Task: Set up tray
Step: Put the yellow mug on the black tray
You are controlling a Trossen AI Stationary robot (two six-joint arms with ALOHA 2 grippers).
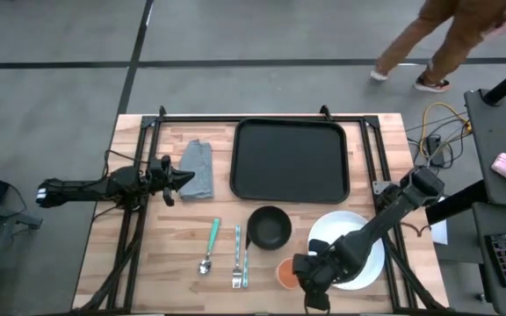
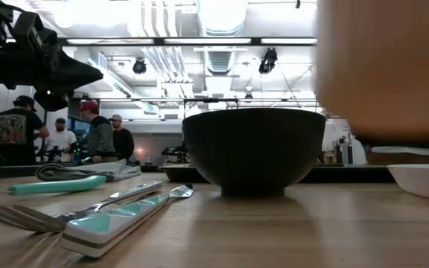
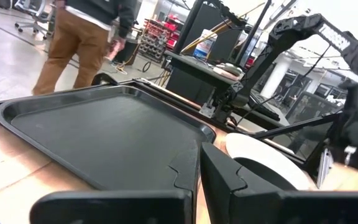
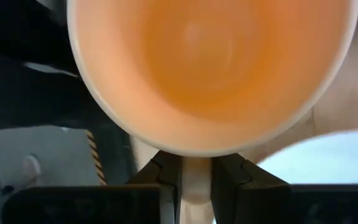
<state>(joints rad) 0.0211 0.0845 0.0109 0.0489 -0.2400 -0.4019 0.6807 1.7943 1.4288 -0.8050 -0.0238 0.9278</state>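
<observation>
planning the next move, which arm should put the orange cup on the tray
Right: the right gripper already grips the orange cup by its handle. The left gripper hovers over the grey cloth, holding nothing.

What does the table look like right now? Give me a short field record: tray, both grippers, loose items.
tray: black tray at the far middle of the table, nothing on it
right gripper: right gripper at the near edge, fingers shut on the orange cup
left gripper: left gripper at the grey cloth, left of the tray
bowl: black bowl near side of the tray
plate: white plate right of the bowl, under the right arm
cutlery: spoon, fork, knife left of the bowl
</observation>
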